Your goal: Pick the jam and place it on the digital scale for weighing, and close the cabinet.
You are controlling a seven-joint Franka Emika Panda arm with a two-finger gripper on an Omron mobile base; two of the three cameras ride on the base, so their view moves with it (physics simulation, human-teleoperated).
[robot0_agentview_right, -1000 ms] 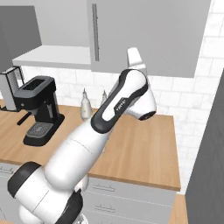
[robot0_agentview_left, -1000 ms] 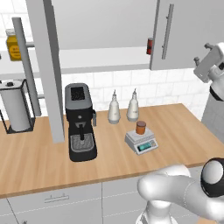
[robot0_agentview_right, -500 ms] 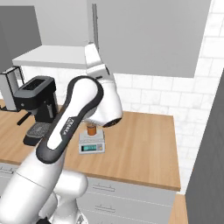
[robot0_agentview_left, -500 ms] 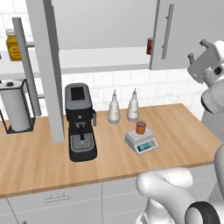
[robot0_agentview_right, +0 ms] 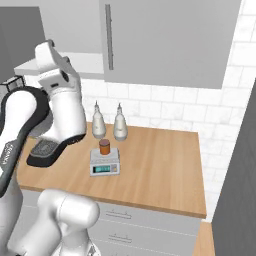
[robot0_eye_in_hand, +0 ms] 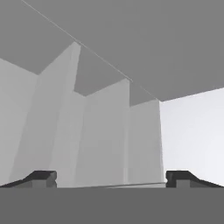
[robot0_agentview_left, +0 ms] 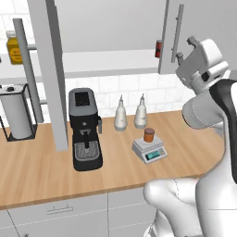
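The jam (robot0_agentview_left: 148, 134) (robot0_agentview_right: 104, 146), a squat orange-brown jar with a dark lid, stands on the digital scale (robot0_agentview_left: 155, 154) (robot0_agentview_right: 105, 169) on the wooden counter. The cabinet's left door (robot0_agentview_left: 48, 69) is swung out edge-on toward me. Its right door (robot0_agentview_left: 203, 18) (robot0_agentview_right: 165, 40) with a long bar handle (robot0_agentview_left: 176, 32) looks slightly ajar. My gripper (robot0_agentview_left: 182, 54) (robot0_eye_in_hand: 111, 178) is raised high beside that handle, far above the jam. It is open, fingertips (robot0_eye_in_hand: 43, 177) wide apart and nothing between them, facing plain grey cabinet panels (robot0_eye_in_hand: 105, 135).
A black coffee machine (robot0_agentview_left: 84, 129) stands left of the scale, with two white bottles (robot0_agentview_left: 120, 113) (robot0_agentview_left: 140, 111) behind it. A paper towel holder (robot0_agentview_left: 16, 111) is at far left. A yellow jar (robot0_agentview_left: 14, 46) and a red can (robot0_agentview_left: 158, 47) sit inside the cupboard.
The arm has swung leftward and the hand has risen toward the right door's handle. The jam and the scale have not moved.
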